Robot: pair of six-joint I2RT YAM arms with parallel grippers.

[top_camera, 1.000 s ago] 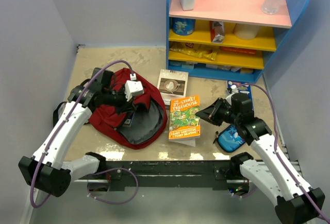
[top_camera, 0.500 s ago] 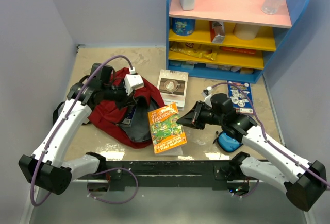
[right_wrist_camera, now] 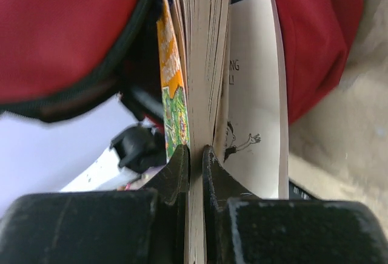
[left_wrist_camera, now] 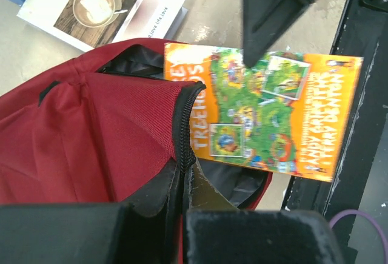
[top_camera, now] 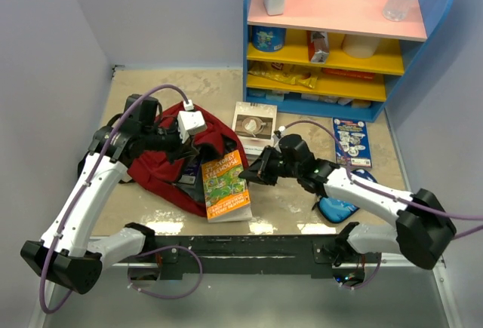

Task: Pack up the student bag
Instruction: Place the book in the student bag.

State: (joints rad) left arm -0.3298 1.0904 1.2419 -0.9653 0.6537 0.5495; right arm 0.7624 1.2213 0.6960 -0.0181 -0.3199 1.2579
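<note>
Top external view puts the student bag [top_camera: 162,173] on the left half of the table [top_camera: 288,206], its mouth gaping toward the right and near side. Bare tabletop shows beyond it toward the far wall. The left gripper [left_wrist_camera: 183,206] is pinched on the bag's black zipper rim and holds that lip raised. The right gripper [right_wrist_camera: 195,158] is clamped tight on the page edge of the orange book [top_camera: 225,186]. The book sits tilted, its far-left corner tucked past the zipper rim over the grey lining, its near end close to the table's near edge. A coffee-cover book [top_camera: 253,126] lies flat just beside the bag's far-right side. A blue pouch [top_camera: 339,209] lies under the right arm, well apart from the bag, with bare table between it and the orange book.
</note>
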